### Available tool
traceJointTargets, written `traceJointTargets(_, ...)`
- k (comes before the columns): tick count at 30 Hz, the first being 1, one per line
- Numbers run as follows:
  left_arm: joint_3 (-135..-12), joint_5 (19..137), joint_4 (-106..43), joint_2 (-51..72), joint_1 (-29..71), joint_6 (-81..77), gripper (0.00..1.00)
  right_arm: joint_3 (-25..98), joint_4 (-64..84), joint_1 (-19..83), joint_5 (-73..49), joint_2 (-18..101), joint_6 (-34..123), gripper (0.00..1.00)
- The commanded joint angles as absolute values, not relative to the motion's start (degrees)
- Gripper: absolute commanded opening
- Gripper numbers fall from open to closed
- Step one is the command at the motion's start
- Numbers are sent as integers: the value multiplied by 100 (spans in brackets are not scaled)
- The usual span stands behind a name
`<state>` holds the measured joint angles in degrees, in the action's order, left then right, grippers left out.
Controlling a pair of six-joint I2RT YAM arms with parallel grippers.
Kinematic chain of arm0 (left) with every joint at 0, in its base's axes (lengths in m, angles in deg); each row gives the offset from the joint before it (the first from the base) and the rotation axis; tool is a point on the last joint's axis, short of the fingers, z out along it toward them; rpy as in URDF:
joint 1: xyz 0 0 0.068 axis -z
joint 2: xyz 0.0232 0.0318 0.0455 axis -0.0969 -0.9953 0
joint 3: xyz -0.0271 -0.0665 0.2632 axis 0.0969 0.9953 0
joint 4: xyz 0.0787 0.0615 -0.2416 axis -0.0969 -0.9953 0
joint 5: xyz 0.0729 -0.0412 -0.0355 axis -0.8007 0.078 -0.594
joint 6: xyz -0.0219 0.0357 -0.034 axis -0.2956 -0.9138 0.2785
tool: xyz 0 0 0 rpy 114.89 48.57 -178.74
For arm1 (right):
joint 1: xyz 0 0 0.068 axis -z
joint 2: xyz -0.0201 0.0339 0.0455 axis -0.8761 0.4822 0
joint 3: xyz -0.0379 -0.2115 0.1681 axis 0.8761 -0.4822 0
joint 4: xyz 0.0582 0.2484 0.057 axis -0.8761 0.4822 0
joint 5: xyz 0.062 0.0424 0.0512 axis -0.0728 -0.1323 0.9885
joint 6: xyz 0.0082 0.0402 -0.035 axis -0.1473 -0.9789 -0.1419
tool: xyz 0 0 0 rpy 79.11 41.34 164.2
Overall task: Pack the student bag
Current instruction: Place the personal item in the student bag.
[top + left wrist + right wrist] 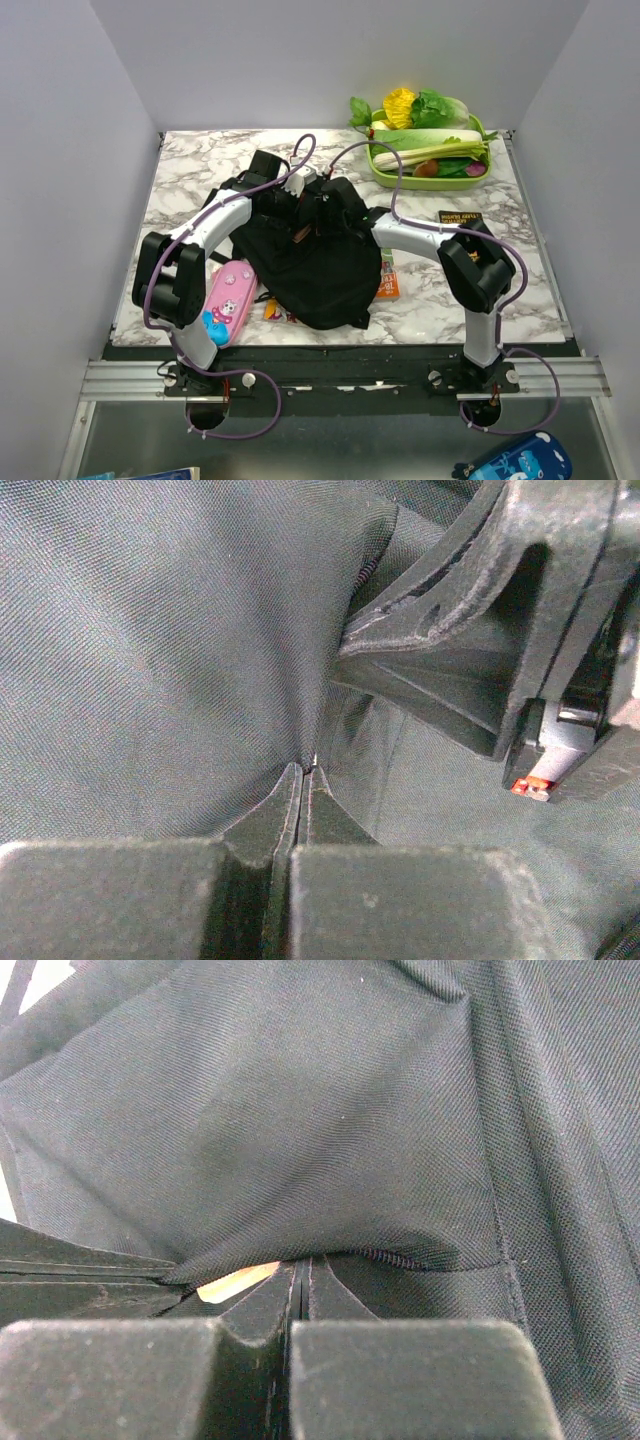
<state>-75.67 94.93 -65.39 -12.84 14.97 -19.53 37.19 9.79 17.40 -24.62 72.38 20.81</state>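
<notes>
- The bag lies slumped in the middle of the tabletop, between the two arms.
- The left gripper is pinched tight on a fold of the bag's black fabric.
- The right gripper is likewise clamped on fabric at a zipped edge, just beside the left one.
- A pink pencil case lies just beside the bag's left side.
- An orange book pokes out at the bag's right.
- A vegetable tray sits at the far right corner.

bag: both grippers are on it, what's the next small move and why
Probably lift and ease the grippers apart to open up the bag. The left gripper and right gripper are each shut on its fabric, close together, and the pencil case lies outside it.
</notes>
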Motion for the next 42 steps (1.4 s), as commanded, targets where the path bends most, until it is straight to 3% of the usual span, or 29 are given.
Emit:
traceJointTargets(1,-7590,9928,-6825,-1289,1518,-2015,0,3648,1263,1722,-2419,7312,1950,8)
traceJointTargets(5,-7493,9901,-6790,-1280,1492,-2059,0,2614,688,1714,-2403,6671,1967,12)
traceJointTargets(8,-7467,9928,-6772,-1280,1465,-2032,0,2205,36,1722,-2183,6327,2029,3)
traceJointTargets(19,-7502,9875,-6834,-1192,1465,-2094,0,3233,95,1591,-2041,7223,1748,1)
traceJointTargets(27,-7546,9919,-6816,-1271,1465,-2076,0,3269,-160,1468,-1962,7471,1589,1)
traceJointTargets(33,-7528,9910,-6807,-1280,1465,-2050,0,2180,-915,1450,-2173,6697,1651,1)
traceJointTargets(42,-7502,9822,-6763,-1166,1465,-1971,0,2987,-811,1450,-1848,7339,1730,1)
